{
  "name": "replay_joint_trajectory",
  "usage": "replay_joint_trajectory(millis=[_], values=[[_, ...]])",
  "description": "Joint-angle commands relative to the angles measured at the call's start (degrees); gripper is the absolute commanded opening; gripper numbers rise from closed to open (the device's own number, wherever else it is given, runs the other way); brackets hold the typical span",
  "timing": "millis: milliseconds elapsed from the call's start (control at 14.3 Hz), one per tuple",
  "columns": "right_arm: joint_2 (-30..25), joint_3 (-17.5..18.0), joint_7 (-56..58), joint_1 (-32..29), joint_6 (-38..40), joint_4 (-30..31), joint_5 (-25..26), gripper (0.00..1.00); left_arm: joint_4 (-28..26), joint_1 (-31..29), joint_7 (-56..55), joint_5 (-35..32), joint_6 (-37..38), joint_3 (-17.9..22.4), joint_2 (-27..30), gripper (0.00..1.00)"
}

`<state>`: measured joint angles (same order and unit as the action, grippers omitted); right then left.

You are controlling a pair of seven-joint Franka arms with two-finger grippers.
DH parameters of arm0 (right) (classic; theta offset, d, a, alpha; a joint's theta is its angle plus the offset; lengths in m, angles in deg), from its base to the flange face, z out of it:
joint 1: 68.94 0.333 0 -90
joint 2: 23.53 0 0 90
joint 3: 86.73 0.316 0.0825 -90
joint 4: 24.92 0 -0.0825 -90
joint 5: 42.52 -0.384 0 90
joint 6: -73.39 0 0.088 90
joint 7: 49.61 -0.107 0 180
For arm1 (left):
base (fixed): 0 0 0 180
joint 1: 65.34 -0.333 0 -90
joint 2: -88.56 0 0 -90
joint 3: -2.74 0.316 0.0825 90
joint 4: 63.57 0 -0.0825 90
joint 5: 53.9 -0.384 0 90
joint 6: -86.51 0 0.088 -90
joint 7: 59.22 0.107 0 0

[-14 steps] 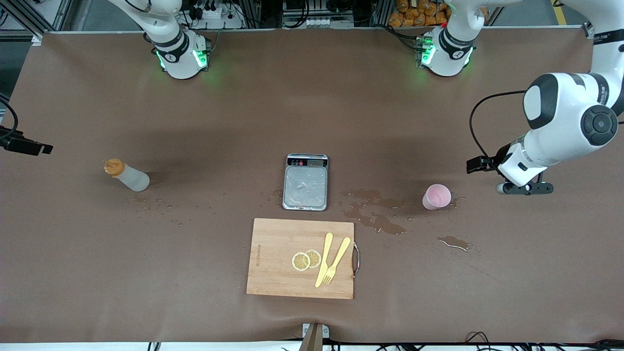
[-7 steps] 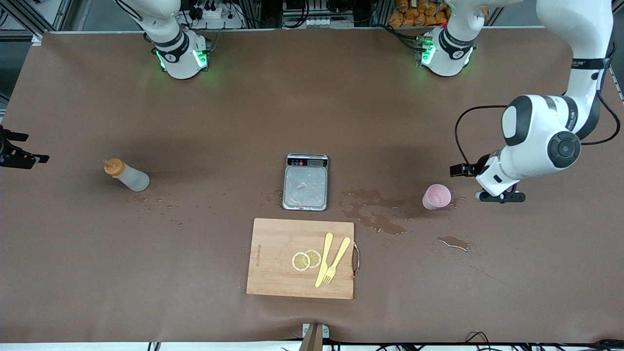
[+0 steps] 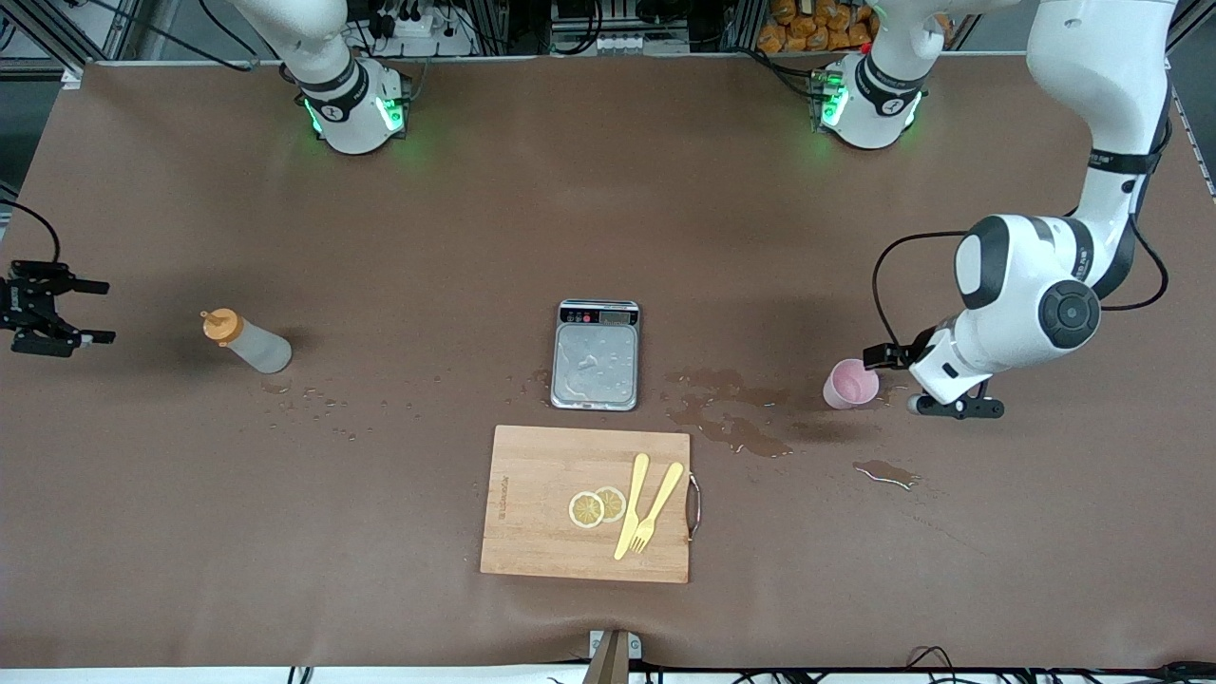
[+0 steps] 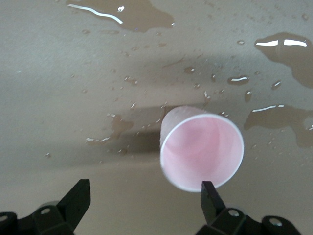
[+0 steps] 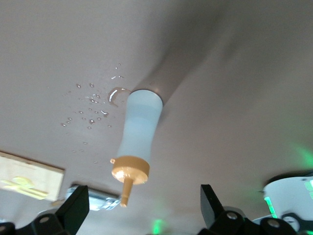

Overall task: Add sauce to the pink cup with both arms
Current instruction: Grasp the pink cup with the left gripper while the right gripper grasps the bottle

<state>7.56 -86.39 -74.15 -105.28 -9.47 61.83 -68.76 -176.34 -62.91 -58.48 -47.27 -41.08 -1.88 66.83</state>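
Since 1 s ago the left hand (image 3: 898, 380) has swung in toward the pink cup (image 3: 850, 384) and is still coming down, above its height and off to its side; the right hand (image 3: 71, 312) has come in from the counter's edge toward the sauce (image 3: 245, 342). Cup stands upright on the wet counter (image 3: 380, 237), at approx. 3 o'clock from the scale (image 3: 596, 355), puddles around it. Left hand is spread wide; in the wrist view one fingertip (image 4: 209, 192) looks close to the rim, though it's still higher up. Sauce bottle stands at the scale's 9 o'clock, right hand wide open near it, at its 9 o'clock. To do well: centre the cup between both fingers before closing, squeeze gently so it doesn't tip or slide on the wet surface.
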Motion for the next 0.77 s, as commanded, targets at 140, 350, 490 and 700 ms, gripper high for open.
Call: replay_joint_trajectory(millis=[140,350,490,700], values=[[7.14,1.16,-4.97,-4.0,0.78,-1.24,-7.67,1.0,4.32,0.29,1.97,2.33,-0.2,-0.74,-4.19,1.0],[10.65,1.16,-8.76,-4.09,0.86,-1.06,-10.23,1.0,4.93,0.2,4.26,2.42,-0.2,-0.74,-5.34,1.0],[13.03,1.07,-8.94,-4.18,0.78,-1.06,-11.54,1.0,5.99,0.29,4.26,2.5,-0.2,-0.74,-6.65,1.0],[15.05,1.16,-9.99,-4.0,0.69,-1.06,-12.08,1.0,5.9,0.64,4.26,2.51,-0.99,-1.1,-9.2,0.75]])
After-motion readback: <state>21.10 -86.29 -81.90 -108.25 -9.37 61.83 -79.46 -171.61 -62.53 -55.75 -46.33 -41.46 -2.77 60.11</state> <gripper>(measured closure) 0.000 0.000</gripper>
